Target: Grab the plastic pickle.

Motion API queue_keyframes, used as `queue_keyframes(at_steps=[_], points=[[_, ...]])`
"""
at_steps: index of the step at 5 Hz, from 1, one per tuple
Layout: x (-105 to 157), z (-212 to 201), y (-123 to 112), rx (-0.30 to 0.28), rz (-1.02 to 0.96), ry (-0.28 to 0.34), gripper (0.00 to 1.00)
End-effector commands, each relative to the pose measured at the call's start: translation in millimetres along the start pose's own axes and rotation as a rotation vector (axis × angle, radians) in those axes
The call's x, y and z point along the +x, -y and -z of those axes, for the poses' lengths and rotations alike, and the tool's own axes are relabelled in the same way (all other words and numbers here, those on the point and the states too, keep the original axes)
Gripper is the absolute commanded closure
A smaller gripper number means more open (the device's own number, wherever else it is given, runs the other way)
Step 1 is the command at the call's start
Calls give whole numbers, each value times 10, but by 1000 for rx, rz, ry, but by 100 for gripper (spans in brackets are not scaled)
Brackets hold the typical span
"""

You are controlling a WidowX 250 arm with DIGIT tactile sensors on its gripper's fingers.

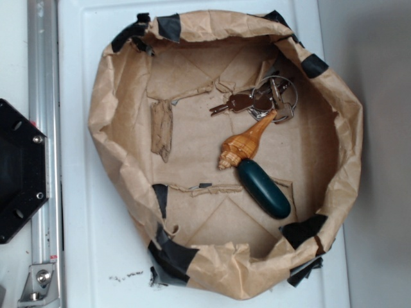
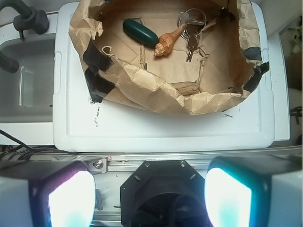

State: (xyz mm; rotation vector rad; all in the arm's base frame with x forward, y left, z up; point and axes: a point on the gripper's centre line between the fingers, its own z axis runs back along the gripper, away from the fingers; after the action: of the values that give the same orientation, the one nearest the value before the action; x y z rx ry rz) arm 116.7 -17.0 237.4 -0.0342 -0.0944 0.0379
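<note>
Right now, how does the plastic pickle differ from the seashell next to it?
The plastic pickle is dark teal, smooth and evenly rounded; the seashell is orange-brown, ridged and tapers to a point. The pickle slants toward the bag's lower right, the shell toward the keys. Both lie flat, similar in length, ends nearly meeting.

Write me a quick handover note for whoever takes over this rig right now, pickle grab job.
Gripper: open, empty, pulled back well short of the paper bin.
Pickle: lying flat on the bin floor, one end touching the wide end of the seashell. The shell's narrow tip reaches the keys.
Done: nothing yet; the pickle is untouched.
Left: move over the bin, come down on the pickle, close on it and lift. The end away from the shell looks like the safer place to grip, to avoid pinching the shell.
</note>
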Motion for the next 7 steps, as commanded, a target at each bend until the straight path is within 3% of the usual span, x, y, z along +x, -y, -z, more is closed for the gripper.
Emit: queue_keyframes(at_steps=[1,3,5,6,7], points=[[0,0,0,0,0,0,0],[971,417,-74,-27,236,208,0],[1806,1149,-95,-14,461,182,0],[1911,1428,-101,-17,583,174,0],[1862,1666,70,2,743,167,0]])
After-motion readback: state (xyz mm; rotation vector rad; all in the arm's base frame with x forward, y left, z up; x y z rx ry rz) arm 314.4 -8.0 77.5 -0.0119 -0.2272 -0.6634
